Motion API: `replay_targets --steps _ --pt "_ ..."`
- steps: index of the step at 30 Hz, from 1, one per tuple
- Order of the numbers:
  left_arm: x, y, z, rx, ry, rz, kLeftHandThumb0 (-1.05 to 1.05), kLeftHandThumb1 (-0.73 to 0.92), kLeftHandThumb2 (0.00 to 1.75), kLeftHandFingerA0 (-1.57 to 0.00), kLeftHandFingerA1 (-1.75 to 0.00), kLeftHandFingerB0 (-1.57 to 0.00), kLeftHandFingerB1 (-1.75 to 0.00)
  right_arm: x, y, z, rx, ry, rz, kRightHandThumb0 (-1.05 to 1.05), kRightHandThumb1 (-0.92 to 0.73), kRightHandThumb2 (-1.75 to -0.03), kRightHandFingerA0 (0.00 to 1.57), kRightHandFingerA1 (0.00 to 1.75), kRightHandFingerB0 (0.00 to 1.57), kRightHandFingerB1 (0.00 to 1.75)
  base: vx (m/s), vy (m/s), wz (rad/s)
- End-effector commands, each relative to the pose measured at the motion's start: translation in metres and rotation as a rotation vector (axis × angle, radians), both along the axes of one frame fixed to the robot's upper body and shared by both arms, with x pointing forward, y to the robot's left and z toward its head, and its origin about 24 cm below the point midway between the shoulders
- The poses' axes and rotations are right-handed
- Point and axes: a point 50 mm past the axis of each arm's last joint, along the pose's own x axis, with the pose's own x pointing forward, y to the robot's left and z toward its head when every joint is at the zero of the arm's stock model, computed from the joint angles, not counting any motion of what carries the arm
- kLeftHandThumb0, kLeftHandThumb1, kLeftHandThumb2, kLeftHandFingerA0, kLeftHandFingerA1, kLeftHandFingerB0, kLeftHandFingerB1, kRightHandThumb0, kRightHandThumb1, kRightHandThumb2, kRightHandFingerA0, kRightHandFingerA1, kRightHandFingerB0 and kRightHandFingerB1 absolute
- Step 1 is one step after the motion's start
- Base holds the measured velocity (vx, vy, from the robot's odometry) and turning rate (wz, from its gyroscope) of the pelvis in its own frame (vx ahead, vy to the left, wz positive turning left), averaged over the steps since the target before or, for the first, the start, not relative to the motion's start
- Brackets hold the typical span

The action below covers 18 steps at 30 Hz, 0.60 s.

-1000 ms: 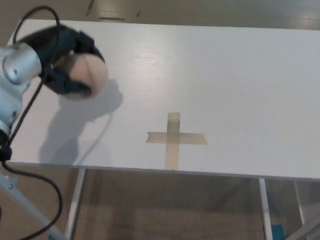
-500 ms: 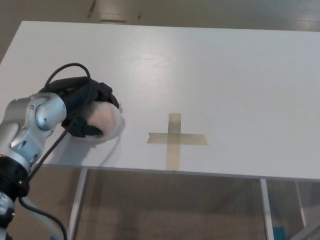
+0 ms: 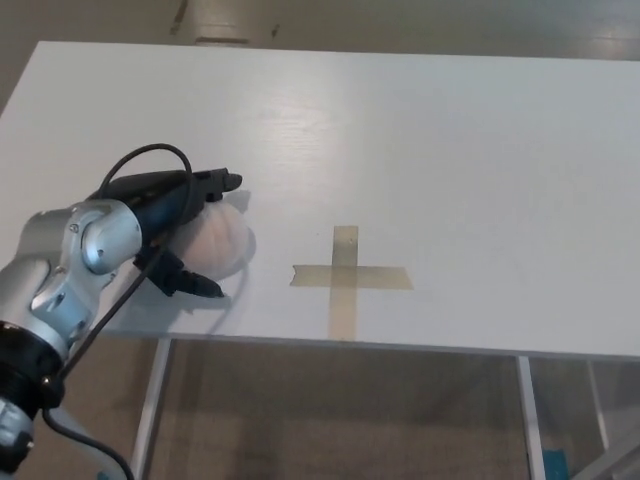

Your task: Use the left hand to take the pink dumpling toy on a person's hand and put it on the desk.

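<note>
Spanning nearly the whole frame: one white worktop (image 3: 450, 150), smooth, faint sheen at upper centre, front edge running across the lower third. Below that edge, pale metal legs (image 3: 152, 400) at lower left and lower right, with brownish floor (image 3: 340, 410) between them; a further strip of the same floor shows along the top of the frame.

Item, lower left: left arm (image 3: 70, 270) of the robot, silver-grey casing, with a black cable (image 3: 130, 165) looping above the wrist and trailing down past the worktop edge.

Item, centre, slightly below the middle: cross of tan tape (image 3: 345, 277), flat on the surface, well apart from the arm.

Item, left of centre: left hand (image 3: 185, 230), black, fingers spread, one upper finger (image 3: 215, 181) pointing right, a lower one (image 3: 195, 283) angled down, both set loosely around the toy rather than pinching it.

Item, between those fingers: pink dumpling toy (image 3: 220, 245), pale pink, rounded, resting on the worktop left of the tape cross.
</note>
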Motion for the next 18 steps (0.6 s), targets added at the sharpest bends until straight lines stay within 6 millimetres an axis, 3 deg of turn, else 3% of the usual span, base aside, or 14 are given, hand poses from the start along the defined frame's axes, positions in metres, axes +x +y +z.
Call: replay_targets --steps 1,9,12,13,16,18 --pt "-0.003 0.01 0.005 0.023 0.03 0.018 -0.89 0.49 0.58 0.0 0.0 0.0 -0.11 -0.008 -0.002 -0.002 -0.005 0.018 0.0 -0.27 -0.6 -0.57 0.62 0.47 0.72 0.56 0.0 0.0 0.0" --pt "-0.003 0.009 0.025 -0.009 -0.003 0.004 -0.89 0.49 0.59 0.0 0.0 0.0 -0.1 -0.01 -0.003 -0.002 -0.009 0.028 0.002 -0.27 -0.6 -0.57 0.62 0.47 0.72 0.56 0.0 0.0 0.0" --pt "-0.004 0.008 0.047 -0.029 -0.047 -0.014 -0.89 0.49 0.59 0.0 0.0 0.0 -0.1 -0.01 -0.003 -0.002 -0.01 0.032 0.004 -0.26 -0.6 -0.57 0.63 0.48 0.72 0.56 0.0 0.0 0.0" --pt "-0.005 0.009 0.054 -0.036 -0.062 -0.02 -0.92 0.53 0.59 0.0 0.0 0.0 -0.02 -0.01 -0.003 -0.002 -0.011 0.032 0.006 -0.26 -0.6 -0.57 0.63 0.48 0.73 0.56 0.0 0.0 0.0" --pt "-0.006 0.009 0.071 -0.041 -0.107 -0.036 -0.9 0.49 0.59 0.0 0.0 0.0 -0.1 -0.01 -0.004 -0.002 -0.01 0.033 0.008 -0.26 -0.6 -0.57 0.62 0.47 0.73 0.56 0.0 0.0 0.0" --pt "-0.01 0.012 0.097 -0.061 -0.182 -0.05 -0.91 0.5 0.59 0.0 0.0 0.0 -0.1 -0.01 -0.005 -0.002 -0.011 0.033 0.003 -0.26 -0.6 -0.57 0.62 0.47 0.73 0.56 0.0 0.0 0.0"
